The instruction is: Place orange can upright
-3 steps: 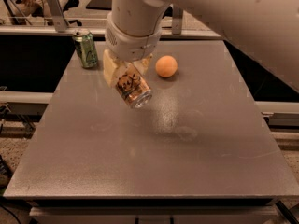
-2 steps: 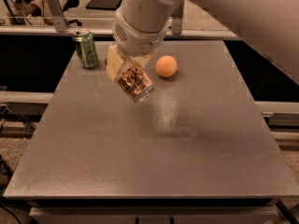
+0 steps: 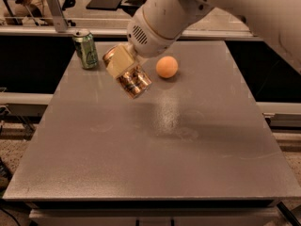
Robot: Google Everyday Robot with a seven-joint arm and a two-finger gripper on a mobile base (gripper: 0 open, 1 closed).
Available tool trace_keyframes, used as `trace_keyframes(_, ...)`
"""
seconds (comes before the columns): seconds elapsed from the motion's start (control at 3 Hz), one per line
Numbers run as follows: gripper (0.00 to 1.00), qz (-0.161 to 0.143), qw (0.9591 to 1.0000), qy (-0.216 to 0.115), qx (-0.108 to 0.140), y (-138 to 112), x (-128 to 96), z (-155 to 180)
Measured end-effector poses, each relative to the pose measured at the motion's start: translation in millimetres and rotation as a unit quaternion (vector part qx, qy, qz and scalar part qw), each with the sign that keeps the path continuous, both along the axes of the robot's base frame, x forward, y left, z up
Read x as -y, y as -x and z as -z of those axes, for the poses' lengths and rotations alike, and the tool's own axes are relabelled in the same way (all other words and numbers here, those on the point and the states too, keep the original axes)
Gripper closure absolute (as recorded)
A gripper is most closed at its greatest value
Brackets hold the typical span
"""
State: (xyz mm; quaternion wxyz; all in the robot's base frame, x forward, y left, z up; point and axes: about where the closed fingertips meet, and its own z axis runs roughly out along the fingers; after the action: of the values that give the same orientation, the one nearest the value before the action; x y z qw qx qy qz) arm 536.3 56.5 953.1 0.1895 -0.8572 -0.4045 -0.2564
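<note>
The orange can (image 3: 133, 81), shiny copper with dark markings, is held tilted in the air above the grey table (image 3: 155, 140), its lower end pointing down and to the right. My gripper (image 3: 123, 66) is shut on the orange can, with a pale finger pad (image 3: 118, 61) across its upper side. The white arm comes in from the upper right. The can hangs over the table's back left part, between the green can and the orange ball.
A green can (image 3: 86, 49) stands upright at the table's back left corner. A plain orange ball (image 3: 167, 66) lies just right of the held can. A metal post (image 3: 55, 9) and rails run behind the table.
The gripper with the orange can has risen a little and shifted slightly; the can stays tilted in the grip. The green can and ball have not moved.
</note>
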Motion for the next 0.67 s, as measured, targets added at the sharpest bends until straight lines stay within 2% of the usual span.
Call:
trace_keyframes(0.33,1.0,-0.032,0.9978,-0.053,0.021,0.9,-0.3,-3.5)
trace_keyframes(0.67,1.0,-0.061,0.9897,-0.121,0.046,4.0,3.6,-9.4)
